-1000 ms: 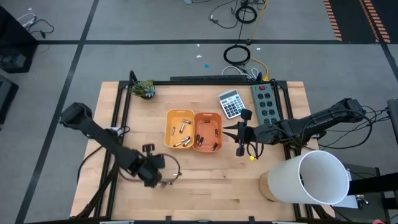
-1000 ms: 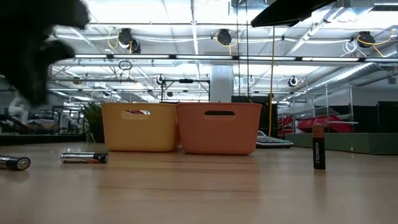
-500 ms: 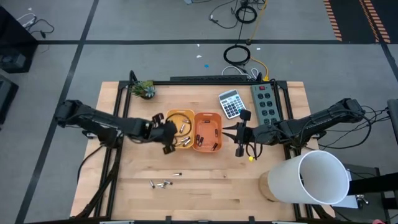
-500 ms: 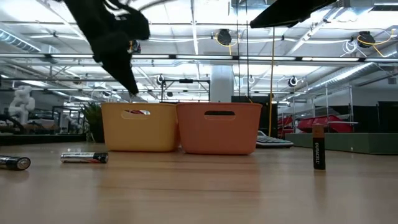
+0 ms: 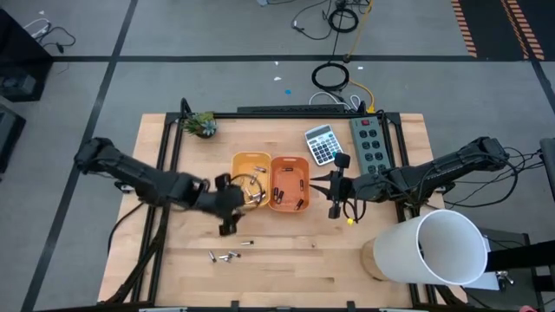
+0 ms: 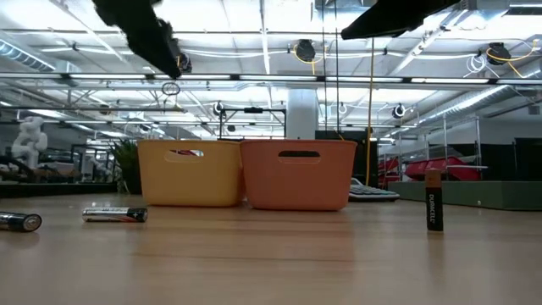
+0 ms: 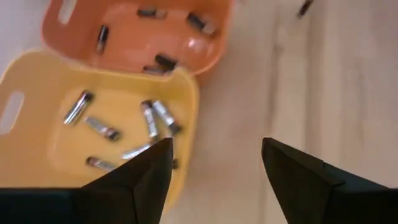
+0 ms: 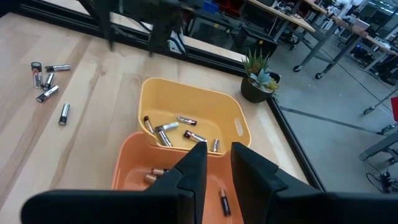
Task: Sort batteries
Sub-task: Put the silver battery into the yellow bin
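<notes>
We see the left gripper (image 5: 227,212) poised above the wooden table (image 5: 286,260) at the near edge of the yellow plastic tray (image 5: 250,179), its jaws spread apart with nothing between them; in the left wrist view its two dark fingers (image 7: 143,180) frame the tray's rim and bare wood. Beyond those jaws the yellow tray (image 7: 93,130) holds several small silvery and dark cylindrical batteries (image 7: 152,118), and touching it on the far side stands the orange plastic tray (image 7: 149,37) with a few dark batteries (image 7: 165,61) of its own. The right gripper (image 5: 335,195) waits just beside the orange tray (image 5: 290,183) on its outer side, and we see its jaws drawn nearly together, holding nothing; the right wrist view looks past its fingers (image 8: 193,168) into both trays. On the table, on the near side of the left jaws, a small cluster of loose batteries (image 5: 225,256) lies flat, with one more (image 5: 246,243) just beside it. From table height we find two batteries (image 6: 114,214) lying on their sides and a single black-and-copper battery (image 6: 434,200) standing upright, well apart from them. Beyond the right jaws sit a grey calculator (image 5: 323,143) and a grey power strip (image 5: 370,142); a small potted plant (image 5: 203,124) marks the far left corner.
</notes>
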Robot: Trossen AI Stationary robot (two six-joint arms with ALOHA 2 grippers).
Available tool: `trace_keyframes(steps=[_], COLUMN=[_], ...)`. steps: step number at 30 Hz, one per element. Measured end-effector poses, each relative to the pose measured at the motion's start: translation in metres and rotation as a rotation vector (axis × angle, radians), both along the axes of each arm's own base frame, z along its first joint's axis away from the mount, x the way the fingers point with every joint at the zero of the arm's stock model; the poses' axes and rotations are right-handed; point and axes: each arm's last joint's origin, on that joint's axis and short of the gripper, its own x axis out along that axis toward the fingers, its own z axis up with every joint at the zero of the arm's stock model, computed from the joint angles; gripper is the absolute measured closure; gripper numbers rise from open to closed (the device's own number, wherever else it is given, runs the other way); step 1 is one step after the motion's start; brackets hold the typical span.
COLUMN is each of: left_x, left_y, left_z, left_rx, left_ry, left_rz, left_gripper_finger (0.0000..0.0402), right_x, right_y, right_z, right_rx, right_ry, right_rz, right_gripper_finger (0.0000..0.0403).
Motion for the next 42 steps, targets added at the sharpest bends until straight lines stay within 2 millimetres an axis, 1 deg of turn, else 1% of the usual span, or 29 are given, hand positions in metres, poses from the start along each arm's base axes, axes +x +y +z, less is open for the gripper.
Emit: trace_keyframes(steps=[2, 5, 8, 12, 16, 21, 25, 32, 38, 42], left_x=[-0.004, -0.012, -0.018, -0.025, -0.028, -0.028, -0.026, -0.023, -0.026, -0.028], left_y=[-0.018, -0.046, -0.069, -0.094, -0.112, -0.121, -0.124, -0.128, -0.136, -0.139], left_z=[-0.001, -0.009, -0.017, -0.034, -0.055, -0.072, -0.076, -0.076, -0.089, -0.092], left_rx=[-0.010, -0.052, -0.095, -0.135, -0.112, -0.076, -0.098, -0.158, -0.070, -0.034], left_ry=[-0.014, -0.005, 0.017, 0.090, 0.169, 0.228, 0.239, 0.219, 0.212, 0.202], left_rz=[0.004, -0.002, 0.001, -0.010, -0.051, -0.072, -0.080, -0.101, -0.115, -0.126], left_gripper_finger=[0.0147, 0.0147, 0.0147, 0.0147, 0.0147, 0.0147, 0.0147, 0.0146, 0.0146, 0.0146], right_x=[0.000, 0.000, 0.000, 0.000, 0.000, 0.000, 0.000, 0.000, -0.001, -0.001], right_y=[0.000, 0.000, 0.000, 0.000, 0.000, 0.000, 0.000, 0.000, 0.004, 0.005], right_z=[0.000, 0.000, 0.000, 0.000, 0.000, 0.000, 0.000, -0.001, -0.001, -0.001], right_rx=[0.001, 0.007, 0.018, 0.023, 0.025, 0.026, 0.027, 0.034, 0.034, 0.033], right_ry=[-0.001, -0.002, -0.006, -0.008, -0.009, -0.009, -0.009, -0.004, -0.003, -0.003], right_rz=[0.000, -0.002, -0.005, -0.007, -0.008, -0.008, -0.008, -0.012, 0.004, 0.009], right_gripper_finger=[0.0339, 0.0339, 0.0339, 0.0339, 0.0339, 0.0339, 0.0339, 0.0339, 0.0339, 0.0339])
